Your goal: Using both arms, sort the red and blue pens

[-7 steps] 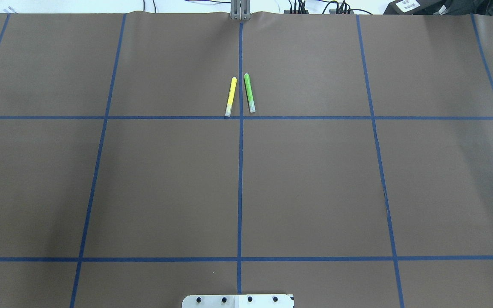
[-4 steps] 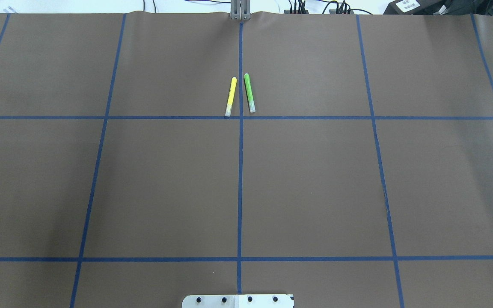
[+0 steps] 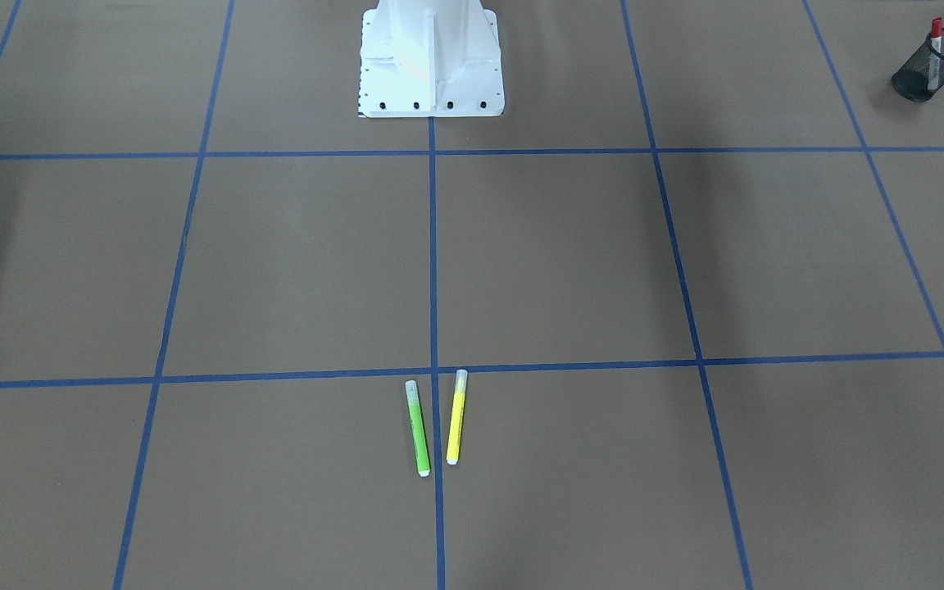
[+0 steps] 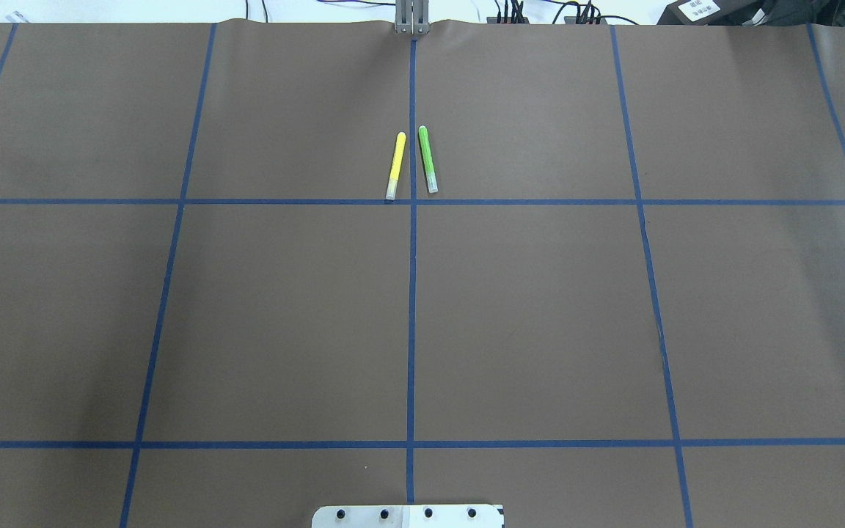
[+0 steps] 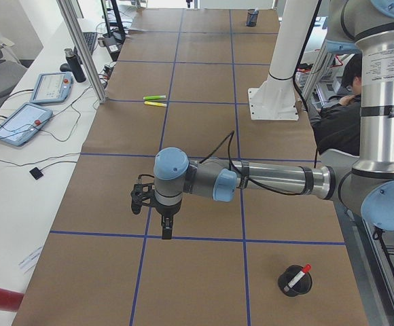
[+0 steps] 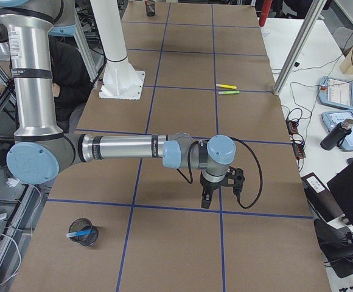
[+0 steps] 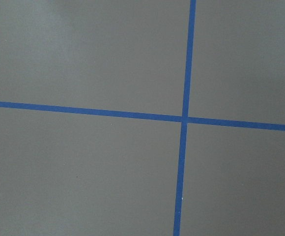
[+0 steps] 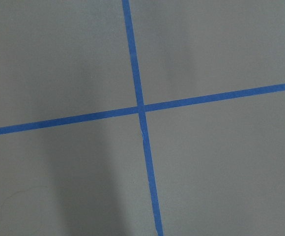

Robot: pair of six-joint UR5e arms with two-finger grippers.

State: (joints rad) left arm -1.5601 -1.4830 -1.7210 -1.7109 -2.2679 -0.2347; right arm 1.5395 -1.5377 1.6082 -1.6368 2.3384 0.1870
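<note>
The red pen is being held in a mesh cup, well apart from the left gripper. The blue pen is being held in another cup, equally apart from the right gripper. How wide either's jaws are standing cannot be told.

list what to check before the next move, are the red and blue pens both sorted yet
1. Red pen standing in its mesh cup: ok.
2. Blue pen lying in the second mesh cup: ok.
3. Green marker and yellow marker side by side on the table, not touching: ok.
4. Left pincer open or shut: cannot tell.
5. Right pincer open or shut: cannot tell.
</note>
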